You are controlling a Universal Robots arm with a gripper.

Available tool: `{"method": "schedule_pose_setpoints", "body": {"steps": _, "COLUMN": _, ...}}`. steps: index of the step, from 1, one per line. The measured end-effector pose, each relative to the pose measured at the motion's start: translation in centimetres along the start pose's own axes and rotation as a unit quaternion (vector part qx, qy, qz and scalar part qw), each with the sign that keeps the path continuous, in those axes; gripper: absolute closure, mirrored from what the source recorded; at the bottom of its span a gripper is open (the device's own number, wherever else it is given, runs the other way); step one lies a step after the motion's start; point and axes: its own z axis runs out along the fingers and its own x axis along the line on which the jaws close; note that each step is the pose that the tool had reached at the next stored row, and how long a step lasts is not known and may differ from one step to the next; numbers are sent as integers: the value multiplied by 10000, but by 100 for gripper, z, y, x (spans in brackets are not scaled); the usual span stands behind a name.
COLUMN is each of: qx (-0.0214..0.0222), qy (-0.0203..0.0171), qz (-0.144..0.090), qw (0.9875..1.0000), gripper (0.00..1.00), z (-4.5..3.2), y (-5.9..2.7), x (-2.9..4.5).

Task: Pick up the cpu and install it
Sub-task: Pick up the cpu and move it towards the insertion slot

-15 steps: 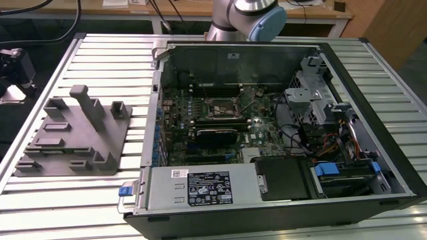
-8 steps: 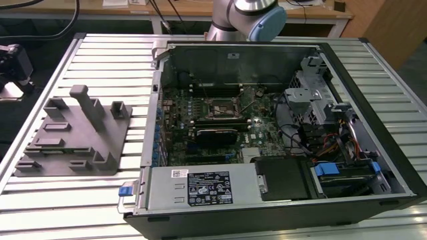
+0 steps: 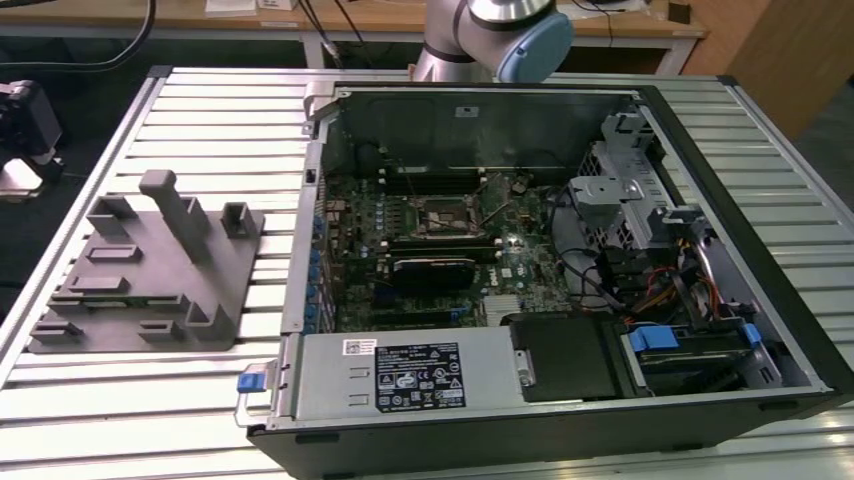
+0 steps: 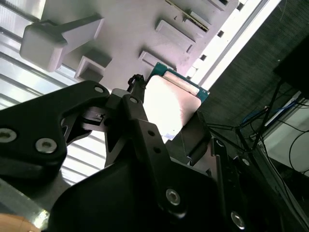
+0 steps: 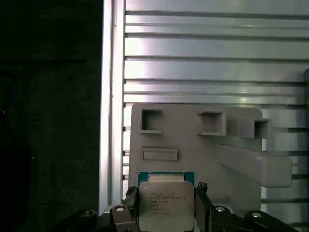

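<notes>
1. Two black fingers (image 5: 202,208) of the gripper (image 5: 166,197) stand on either side of the cpu (image 5: 166,205) in the first wrist view. Each presses against one of its opposite edges, so I read the claw as clamped on the chip.
2. The cpu turns its silver-white lid toward that camera, with a thin green rim showing around the lid.
3. In the second wrist view I get the same grip at a slant. The chip's pale face sits between the dark finger links, and one green corner pokes clear of them.
4. The chip is up in the air, off to the side of a grey holder block (image 5: 193,140). It does not rest on the block but is held well clear of it.
5. On the block I count three square pockets in a row, the first of them (image 5: 151,121) nearest the block's corner. There is also a long grey post (image 5: 251,166).
6. The block lies on a slatted aluminium table (image 5: 193,48), close to one long edge of it.
7. From the exterior view I see an open computer case (image 3: 747,230) lying on the slats, to the exterior view's right of the holder block. Its motherboard (image 3: 521,265) faces up.
8. A dark square socket frame (image 3: 441,218) sits near the middle of that board, well apart from the holder block.
9. A grey power-supply box (image 3: 400,375) with a black label fills the case's near side. The arm (image 3: 494,35) rises behind the case's far wall.
</notes>
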Motion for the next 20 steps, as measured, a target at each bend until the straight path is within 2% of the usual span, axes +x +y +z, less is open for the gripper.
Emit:
{"method": "schedule_pose_setpoints", "body": {"steps": 11, "qx": 0, "qy": -1, "qz": 0, "qw": 10000, "gripper": 45, "z": -87, "y": 5, "x": -2}}
{"method": "schedule_pose_setpoints", "body": {"steps": 20, "qx": 0, "qy": 0, "qz": 0, "qw": 10000, "gripper": 45, "z": -231, "y": 13, "x": -7}}
